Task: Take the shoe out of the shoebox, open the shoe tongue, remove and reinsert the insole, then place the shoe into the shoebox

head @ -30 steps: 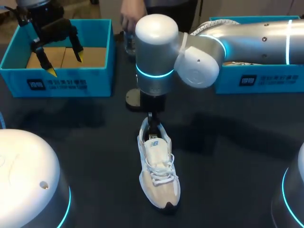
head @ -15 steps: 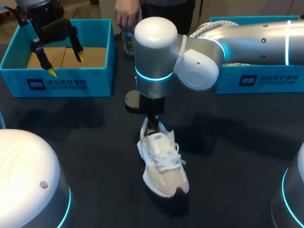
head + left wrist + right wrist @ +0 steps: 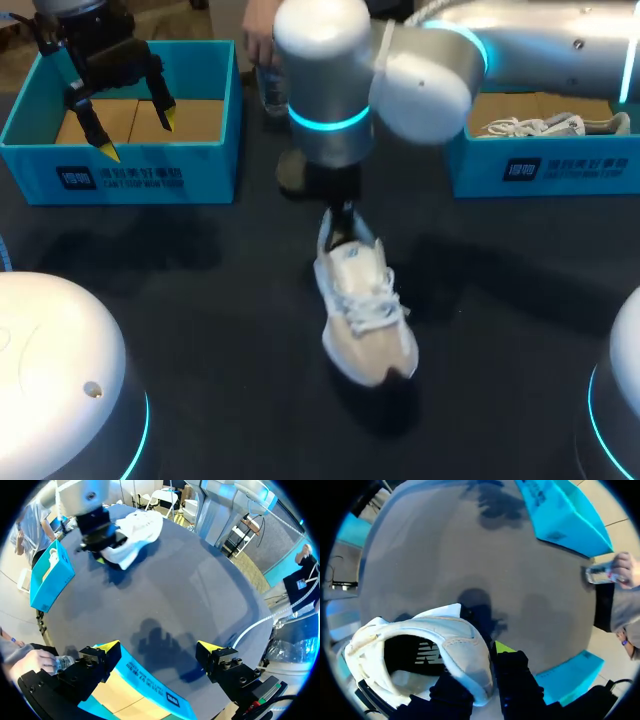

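Your right arm enters from 2 o'clock and reaches over the middle of the dark counter. Your right pincer pinches the heel collar of the white and beige lace-up sneaker. In the right wrist view the right pincer has one finger inside the heel opening and the other, yellow-tipped, outside it.

The sneaker sits at mid-counter, heel toward 12 o'clock and toe toward 5 o'clock, laces up. A shadow lies under the toe. Whether the sole touches the counter cannot be told.

Your left pincer hangs spread wide over the open blue cardboard shoebox at 10 o'clock and holds nothing. The left wrist view confirms it: the left pincer has its yellow tips well apart, with the shoebox rim beneath them.

A second blue cardboard box stands at 2 o'clock, and a second pale sneaker lies on its side inside it.
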